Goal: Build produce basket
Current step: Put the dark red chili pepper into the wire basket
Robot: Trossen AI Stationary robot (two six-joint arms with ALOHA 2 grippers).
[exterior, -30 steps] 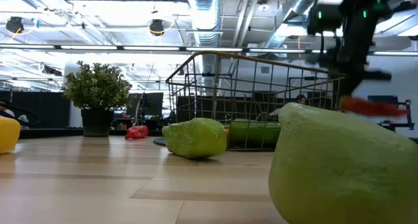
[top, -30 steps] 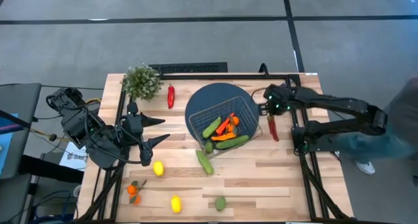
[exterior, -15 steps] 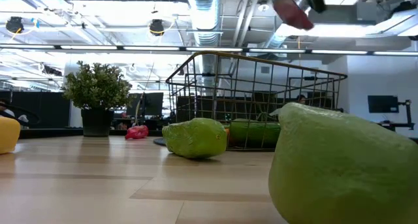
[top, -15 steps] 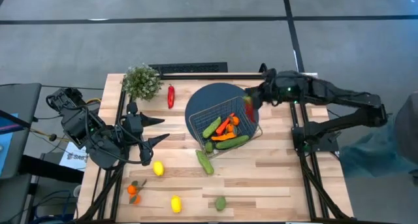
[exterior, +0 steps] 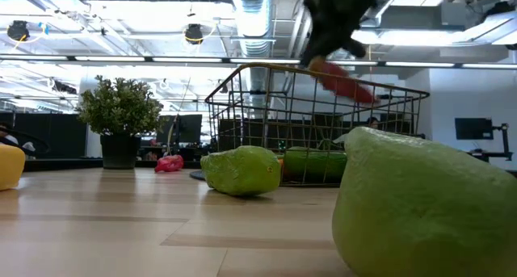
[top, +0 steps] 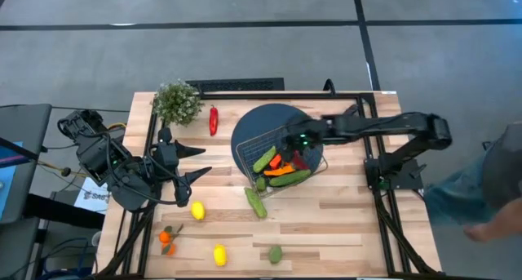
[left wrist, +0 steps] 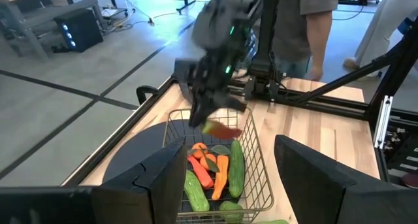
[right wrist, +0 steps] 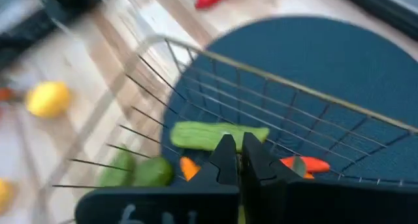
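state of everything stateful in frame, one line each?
right gripper: shut on red pepper, above the basket
left gripper: open, empty, waiting at the table's left
basket: on blue mat, partly filled
second red pepper: lying on the table

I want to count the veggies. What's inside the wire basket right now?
Inside the basket: green cucumbers, orange carrots and a red pepper gripped by the right gripper above them. The pile and gripper hide anything underneath.

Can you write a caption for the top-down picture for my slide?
Right gripper carries a red pepper over the wire basket.
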